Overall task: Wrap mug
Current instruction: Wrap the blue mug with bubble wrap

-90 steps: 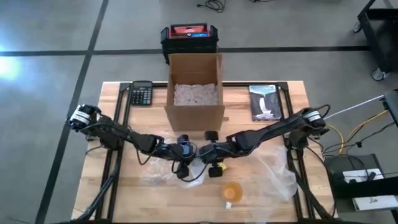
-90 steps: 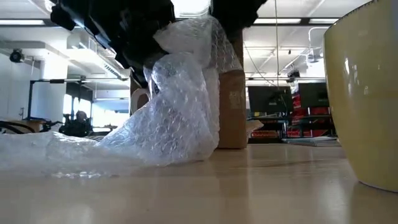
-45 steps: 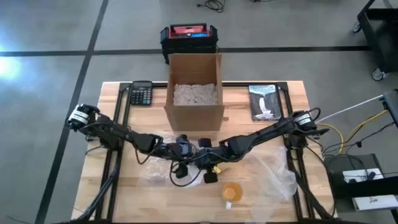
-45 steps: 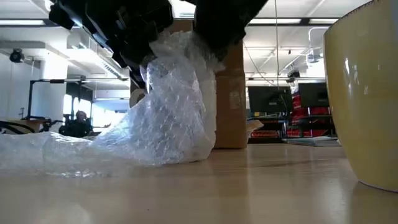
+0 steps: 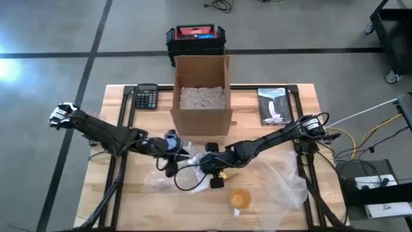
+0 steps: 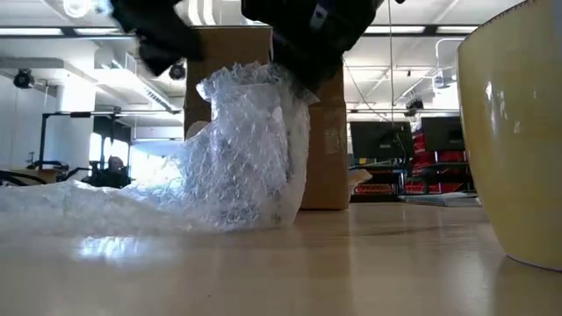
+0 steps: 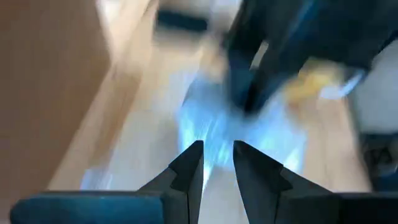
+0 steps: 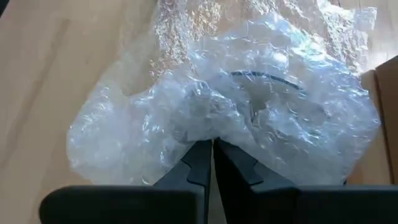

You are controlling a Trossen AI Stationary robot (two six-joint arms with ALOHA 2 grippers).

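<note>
the right gripper is clenched on a gathered fold of bubble wrap, its fingers pressed together with the film pinched between them. just ahead of those fingers a wrapped mug is suggested by a dark curved rim seen through the film; in the low view the bundle stands upright right under this gripper, in front of the cardboard box. the left gripper is just beside it across the bundle, its fingers slightly parted and nothing held between them. a second, bare yellow mug is well apart, nearer the table edge. for the step in hand, judged to be closing the wrap, the pinched fold is best kept taut and drawn over the bundle's open top, while the loose trailing sheet is gathered by the released gripper, so the bundle is not tipped.
</note>
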